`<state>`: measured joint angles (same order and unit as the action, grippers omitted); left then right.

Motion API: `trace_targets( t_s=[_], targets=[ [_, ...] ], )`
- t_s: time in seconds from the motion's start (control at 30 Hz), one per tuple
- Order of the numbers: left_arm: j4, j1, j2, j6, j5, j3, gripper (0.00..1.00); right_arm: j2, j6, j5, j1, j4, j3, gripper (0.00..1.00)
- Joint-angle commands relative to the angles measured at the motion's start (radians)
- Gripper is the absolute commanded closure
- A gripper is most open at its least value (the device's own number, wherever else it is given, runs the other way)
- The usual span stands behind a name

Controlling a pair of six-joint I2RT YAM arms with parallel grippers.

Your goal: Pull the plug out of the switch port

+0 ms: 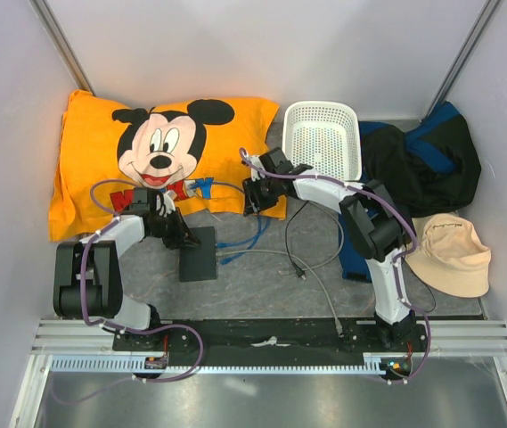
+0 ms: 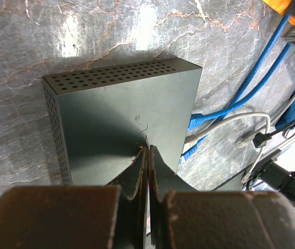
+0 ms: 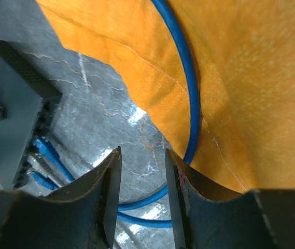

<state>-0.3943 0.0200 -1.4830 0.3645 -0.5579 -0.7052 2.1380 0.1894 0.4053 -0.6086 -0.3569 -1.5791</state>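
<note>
Left gripper [image 2: 146, 151] is clamped tight, tips down on the switch box [image 2: 113, 106]. Right gripper [image 3: 142, 155] is loose and empty, near the blue cable [image 3: 187, 78] at the orange pillow [image 3: 251, 83] edge.

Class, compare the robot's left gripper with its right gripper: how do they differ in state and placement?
The left gripper is shut; the right gripper is open, with nothing between its jaws. The left gripper's tips meet the flat dark-grey perforated switch box; the right gripper hangs over the grey marbled table, beside the orange cloth and blue cable. Both have dark fingers and hold nothing.
</note>
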Motion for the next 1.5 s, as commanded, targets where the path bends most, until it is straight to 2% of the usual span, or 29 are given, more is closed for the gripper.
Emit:
trace_targets(
  t_s=[0.0,0.2,0.5,0.93,0.97,1.0,1.07,1.27,1.37,1.43,1.47],
  targets=[
    [-0.003,-0.002,-0.013,-0.067,0.167,0.041,0.96,0.04,0.025,-0.046,0.003,-0.013,-0.054,0.54],
    [-0.002,0.0,-0.008,-0.061,0.161,0.053,0.96,0.031,-0.007,-0.115,0.029,-0.06,-0.091,0.6],
    [0.006,0.0,-0.031,-0.064,0.154,0.05,0.96,-0.101,0.019,-0.034,0.041,-0.094,0.011,0.61],
    [0.005,0.0,-0.034,-0.062,0.154,0.055,0.96,-0.064,0.019,-0.032,0.041,-0.096,0.082,0.64],
    [0.005,0.0,-0.031,-0.062,0.159,0.055,0.96,-0.066,0.022,-0.043,0.043,-0.097,0.085,0.62],
    [0.006,0.0,-0.033,-0.061,0.159,0.055,0.96,-0.064,0.022,-0.065,0.041,-0.099,0.087,0.56],
    [0.006,0.0,-0.034,-0.062,0.158,0.052,0.96,-0.059,0.025,-0.072,0.043,-0.099,0.087,0.53],
    [0.003,0.0,-0.031,-0.062,0.159,0.05,0.96,0.008,0.044,-0.062,0.033,-0.074,0.039,0.53],
    [0.003,0.0,-0.026,-0.061,0.161,0.052,0.96,0.039,0.039,-0.085,0.004,-0.077,-0.001,0.57],
    [0.002,0.0,-0.02,-0.061,0.162,0.053,0.96,0.062,0.035,-0.109,-0.017,-0.088,-0.016,0.69],
    [0.003,0.0,-0.019,-0.061,0.162,0.053,0.96,0.068,0.036,-0.117,-0.023,-0.094,-0.021,0.8]
  ],
)
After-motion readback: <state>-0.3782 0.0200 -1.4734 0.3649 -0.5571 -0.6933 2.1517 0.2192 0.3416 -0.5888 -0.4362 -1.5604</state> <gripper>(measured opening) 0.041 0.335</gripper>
